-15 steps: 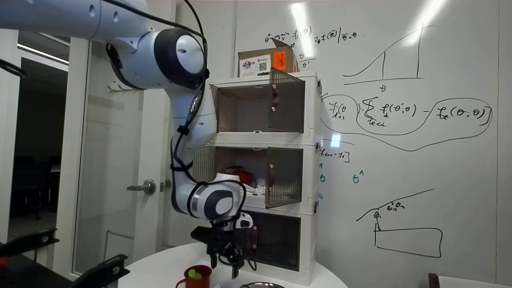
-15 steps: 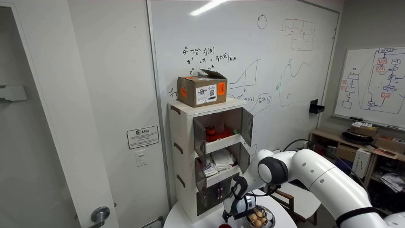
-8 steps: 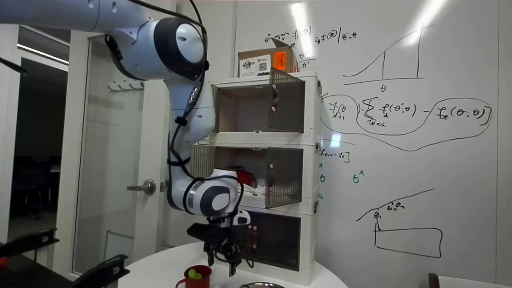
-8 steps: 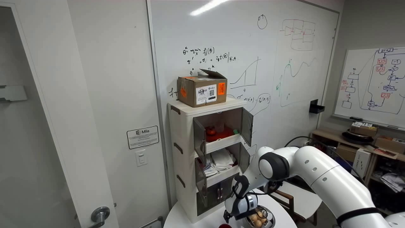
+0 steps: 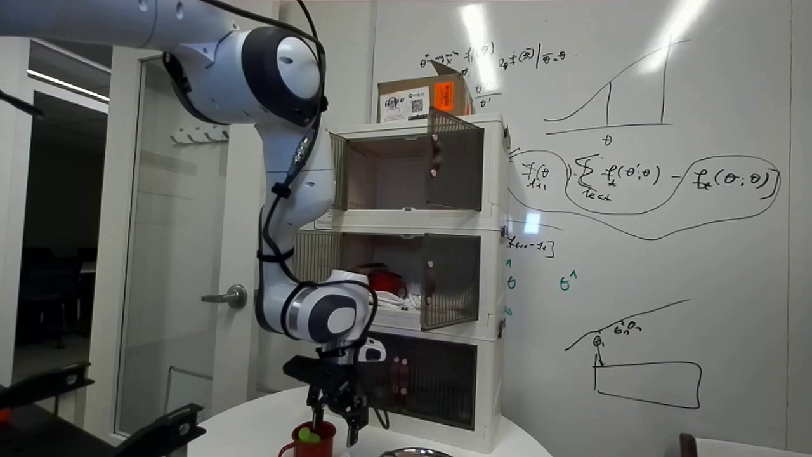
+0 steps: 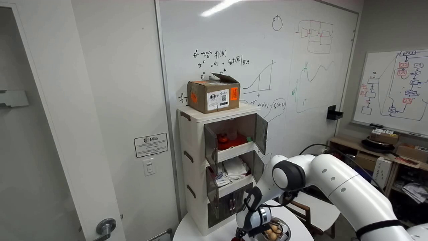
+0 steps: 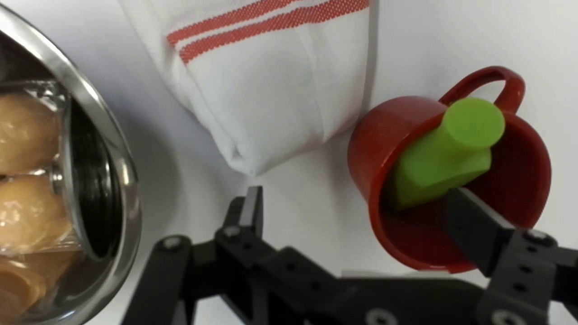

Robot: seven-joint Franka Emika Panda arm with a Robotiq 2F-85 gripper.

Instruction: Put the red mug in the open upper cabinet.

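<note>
Steel bowl (image 7: pixel 130 194) at the left of your wrist view, round wrapped tan items (image 7: pixel 27 214) inside; a sideways drift that way could bump its rim. Next your pincer (image 7: pixel 356 194), spread wide, pinching nothing: one finger (image 7: pixel 254 207) hangs over bare counter (image 7: pixel 307 216). Red-striped white cloth (image 7: pixel 280 99) above it in that view, just beside the red mug (image 7: pixel 384 131); touching or not, cannot tell. Close low and off line, the cloth's edge may get caught too. Mug sits on the counter, a green item (image 7: pixel 445 155) leaning in it. Your other finger is over its mouth; whether below the rim, cannot tell. Looks like a pinch on the mug's wall is next. Drop too deep and that finger could hit the mug's bottom or jam the green item; grip too shallow and the mug may swing, spilling it. Handle (image 7: pixel 515 88) juts to the far side, apt to snag later.

Then the upper cabinet (image 6: pixel 237 151) in an exterior view: one door (image 6: pixel 210 144) standing open, red things (image 6: pixel 230 144) taking up room inside, another door (image 6: pixel 261 134) standing open. Too low a lift or too skewed an approach, and mug or pincer could clip a door; too hard a push in, and the red things may get shoved
</note>
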